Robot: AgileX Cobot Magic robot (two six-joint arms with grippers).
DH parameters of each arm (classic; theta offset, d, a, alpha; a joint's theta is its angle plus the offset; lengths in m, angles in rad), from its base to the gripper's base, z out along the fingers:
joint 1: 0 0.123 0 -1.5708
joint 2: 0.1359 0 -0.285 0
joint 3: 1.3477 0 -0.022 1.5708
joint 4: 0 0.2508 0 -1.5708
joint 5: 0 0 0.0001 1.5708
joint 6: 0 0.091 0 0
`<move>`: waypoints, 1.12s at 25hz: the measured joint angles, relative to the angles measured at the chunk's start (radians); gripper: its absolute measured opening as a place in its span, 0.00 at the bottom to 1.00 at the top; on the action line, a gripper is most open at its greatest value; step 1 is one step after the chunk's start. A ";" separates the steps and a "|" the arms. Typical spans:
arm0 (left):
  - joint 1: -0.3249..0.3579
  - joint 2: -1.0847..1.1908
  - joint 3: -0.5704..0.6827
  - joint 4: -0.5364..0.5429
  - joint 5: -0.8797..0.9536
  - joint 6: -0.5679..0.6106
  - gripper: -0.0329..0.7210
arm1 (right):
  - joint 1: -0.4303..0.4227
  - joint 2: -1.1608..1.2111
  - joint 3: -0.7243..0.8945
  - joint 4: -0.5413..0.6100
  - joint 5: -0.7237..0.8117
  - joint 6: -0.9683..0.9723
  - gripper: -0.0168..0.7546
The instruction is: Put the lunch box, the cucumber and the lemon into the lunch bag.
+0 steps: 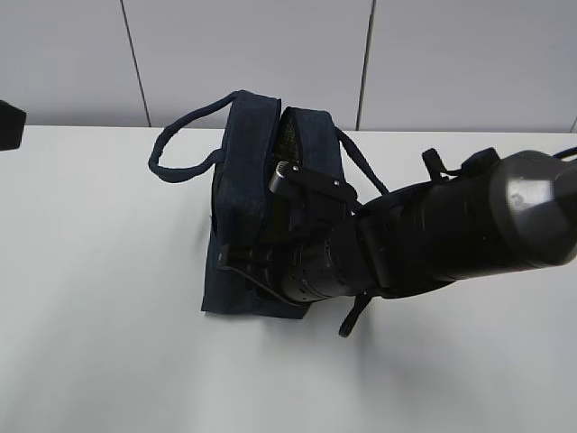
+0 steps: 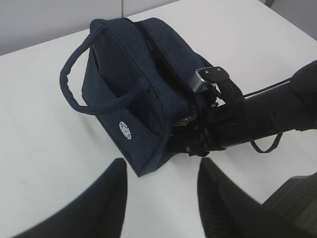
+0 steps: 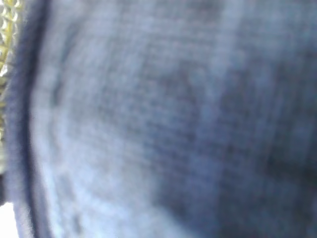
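Observation:
The navy lunch bag (image 1: 239, 180) stands on the white table, its top slit partly open with silver lining (image 1: 288, 135) showing. My right gripper (image 1: 242, 260) reaches across from the right and presses against the bag's near end (image 2: 148, 148); its jaws are hidden. Blurred navy fabric (image 3: 173, 124) fills the right wrist view. My left gripper (image 2: 162, 171) hovers open above bare table, just short of the bag's bottom corner, with nothing between its fingers (image 2: 111, 198). The lunch box, the cucumber and the lemon are out of view.
One loop handle (image 1: 176, 149) droops to the bag's left, the other (image 1: 361, 162) runs behind my right arm (image 1: 469, 225). A white round logo (image 2: 125, 130) marks the bag's side. A dark object (image 1: 9, 122) sits at the left edge.

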 joint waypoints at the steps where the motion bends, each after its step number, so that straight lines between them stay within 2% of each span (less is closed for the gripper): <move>1: 0.000 0.000 0.000 0.000 0.000 0.000 0.47 | 0.000 0.000 0.000 0.000 0.000 -0.002 0.20; 8: 0.000 0.000 0.000 0.000 0.002 0.000 0.47 | 0.000 0.000 0.000 0.000 -0.001 -0.002 0.19; 12: 0.000 0.000 0.000 0.000 0.007 0.000 0.47 | 0.000 0.000 0.000 0.000 -0.003 -0.002 0.04; 14: 0.000 0.000 0.000 0.000 0.010 0.000 0.47 | 0.000 0.000 0.000 0.000 -0.003 -0.002 0.02; 28: 0.000 0.000 0.000 0.000 0.018 0.000 0.47 | 0.000 0.000 0.000 0.000 0.085 -0.002 0.02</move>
